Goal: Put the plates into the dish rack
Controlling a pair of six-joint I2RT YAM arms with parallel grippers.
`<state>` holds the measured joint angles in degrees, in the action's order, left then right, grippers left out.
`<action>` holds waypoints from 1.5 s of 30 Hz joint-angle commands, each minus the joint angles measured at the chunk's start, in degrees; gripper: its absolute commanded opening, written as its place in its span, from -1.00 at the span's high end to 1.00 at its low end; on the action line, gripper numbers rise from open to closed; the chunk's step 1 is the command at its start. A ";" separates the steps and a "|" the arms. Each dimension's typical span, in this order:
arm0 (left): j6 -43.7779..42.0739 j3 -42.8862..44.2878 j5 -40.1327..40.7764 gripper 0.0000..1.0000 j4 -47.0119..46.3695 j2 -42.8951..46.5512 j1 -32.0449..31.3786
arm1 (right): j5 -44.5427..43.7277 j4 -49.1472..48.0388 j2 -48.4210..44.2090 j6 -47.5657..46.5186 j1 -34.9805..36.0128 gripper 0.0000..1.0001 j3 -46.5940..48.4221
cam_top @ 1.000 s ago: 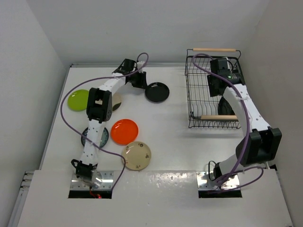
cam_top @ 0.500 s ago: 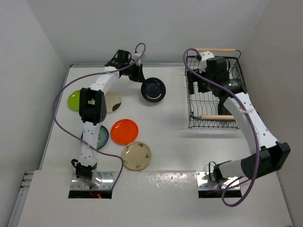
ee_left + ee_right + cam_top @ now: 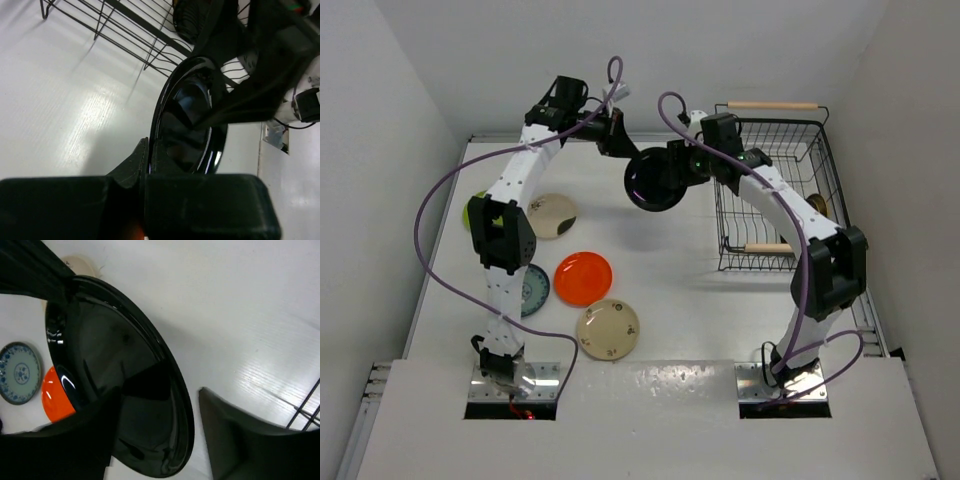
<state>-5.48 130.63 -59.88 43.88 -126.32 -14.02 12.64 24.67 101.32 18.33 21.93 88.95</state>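
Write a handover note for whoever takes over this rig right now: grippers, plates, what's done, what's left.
Left gripper: shut on the rim of the black plate, held in the air beside the dish rack.
Right gripper: open, jaws either side of that plate's rim, not closed on it.
On the table: lime green plate, cream plate, orange-red plate, teal patterned plate, gold-brown plate.
Done: hand-to-hand pass set up. What the rack holds I cannot tell.
Left: probably close right, release left, rack this plate, then those five.
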 commanded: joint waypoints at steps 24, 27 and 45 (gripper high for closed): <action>-2.26 -5.55 62.08 -1.00 0.77 2.57 14.01 | -54.47 15.49 -13.00 -25.09 -8.38 1.00 6.86; -1.73 -8.98 61.20 -1.00 0.77 2.57 15.78 | -52.99 22.08 -10.19 -25.45 -12.08 1.00 4.84; -4.19 -16.36 59.35 -1.00 0.77 0.99 18.15 | -35.59 15.86 -4.03 -14.20 -23.52 1.00 -14.32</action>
<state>-8.86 115.42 -0.08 45.23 -126.15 4.08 -26.46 43.83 97.34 1.15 -0.27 76.05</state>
